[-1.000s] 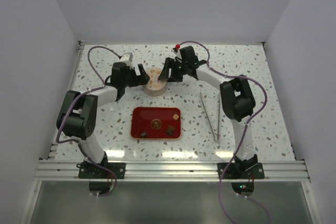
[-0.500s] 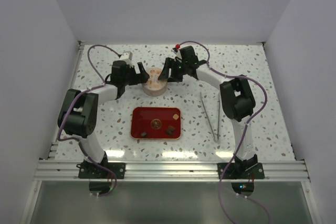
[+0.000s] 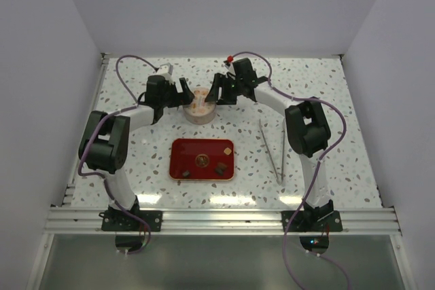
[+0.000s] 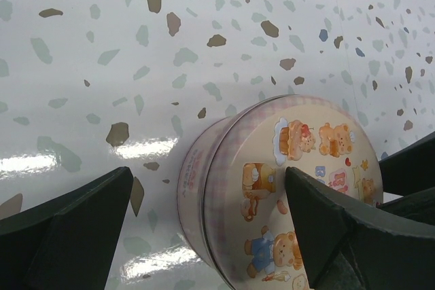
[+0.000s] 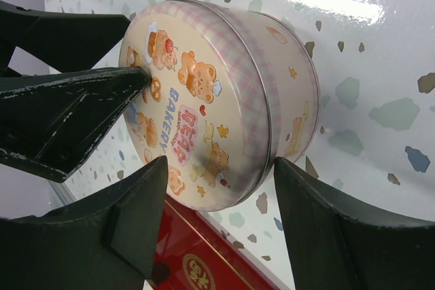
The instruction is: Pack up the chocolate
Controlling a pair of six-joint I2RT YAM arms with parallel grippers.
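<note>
A round tin (image 3: pixel 200 105) with a bear-print lid stands at the back middle of the table, lid on. My right gripper (image 3: pixel 219 93) is at its right side, part open, one finger over the lid and the other beside the wall. My left gripper (image 3: pixel 182 93) is wide open at the tin's left: one finger hangs over the lid (image 4: pixel 299 188), the other beside the wall (image 4: pixel 209 181). Chocolate lies on the red tray (image 3: pixel 183 154): a light brown piece (image 3: pixel 227 149) and two dark pieces (image 3: pixel 221 167), (image 3: pixel 185 174). The tin's inside is hidden.
Long metal tweezers (image 3: pixel 272 151) lie to the right of the red tray, near the right arm's elbow. White walls close the table on three sides. The red tray's corner (image 5: pixel 204 249) shows under the right gripper.
My left arm has edged slightly toward the far side beside the tin, still open. The right gripper and the tin have not moved.
</note>
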